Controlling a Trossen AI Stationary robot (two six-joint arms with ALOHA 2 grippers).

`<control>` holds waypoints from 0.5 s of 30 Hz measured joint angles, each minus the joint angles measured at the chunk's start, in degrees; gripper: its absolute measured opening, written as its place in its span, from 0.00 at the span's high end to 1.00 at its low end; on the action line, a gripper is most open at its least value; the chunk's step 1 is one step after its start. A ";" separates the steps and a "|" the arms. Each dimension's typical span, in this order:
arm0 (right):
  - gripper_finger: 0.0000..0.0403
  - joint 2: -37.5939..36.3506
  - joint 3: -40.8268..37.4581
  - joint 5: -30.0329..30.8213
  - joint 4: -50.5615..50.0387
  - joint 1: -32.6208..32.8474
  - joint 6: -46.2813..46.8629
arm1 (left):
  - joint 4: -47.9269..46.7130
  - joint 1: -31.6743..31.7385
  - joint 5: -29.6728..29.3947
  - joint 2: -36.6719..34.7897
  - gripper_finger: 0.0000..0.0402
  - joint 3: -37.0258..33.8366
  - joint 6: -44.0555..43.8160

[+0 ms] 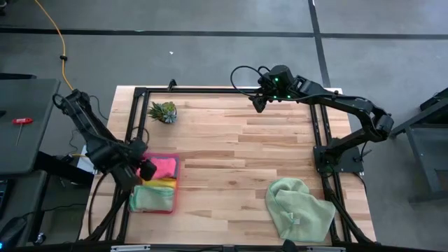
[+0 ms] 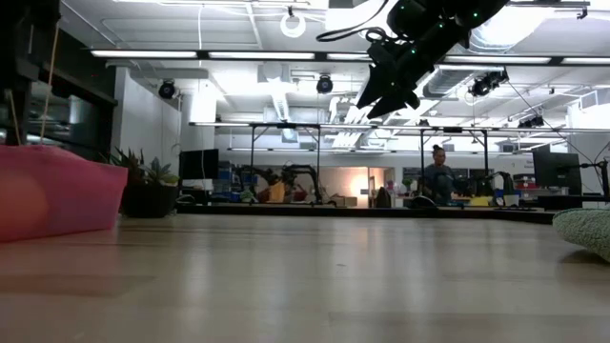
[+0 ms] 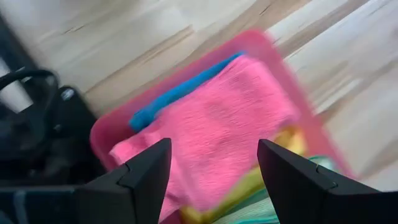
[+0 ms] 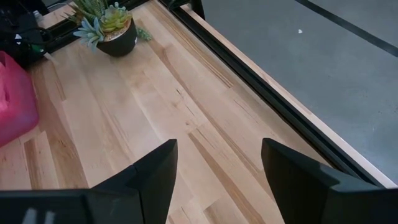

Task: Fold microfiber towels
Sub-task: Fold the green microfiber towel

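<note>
Left gripper (image 3: 211,168) hangs open over the pink tray (image 1: 176,183); right gripper (image 4: 217,168) waits open above the table's (image 1: 238,147) far edge.

The tray sits at the table's left edge, its long axis running from the far side toward the near side. In it the hot pink towel (image 3: 230,124) lies folded at the far end, with the teal towel (image 3: 180,93) showing as a strip along one side, the yellow towel (image 1: 162,183) as a band across the middle, and a pale green towel (image 1: 150,197) at the near end. A second pale green towel (image 1: 297,208) lies crumpled at the near right corner, well apart from the tray. The small plant (image 1: 163,111) stands near the far left corner.
</note>
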 joint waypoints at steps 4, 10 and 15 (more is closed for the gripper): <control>0.44 0.00 0.00 0.00 0.00 -0.01 0.00 | 0.33 0.00 -5.05 -5.44 0.43 0.03 -0.38; 0.44 0.00 0.00 0.00 0.00 0.01 0.00 | 1.25 0.04 -8.51 -7.45 0.47 -0.16 3.31; 0.44 0.00 0.00 -0.02 -0.02 0.01 0.02 | 6.08 0.62 -10.03 -6.01 0.72 -2.67 3.55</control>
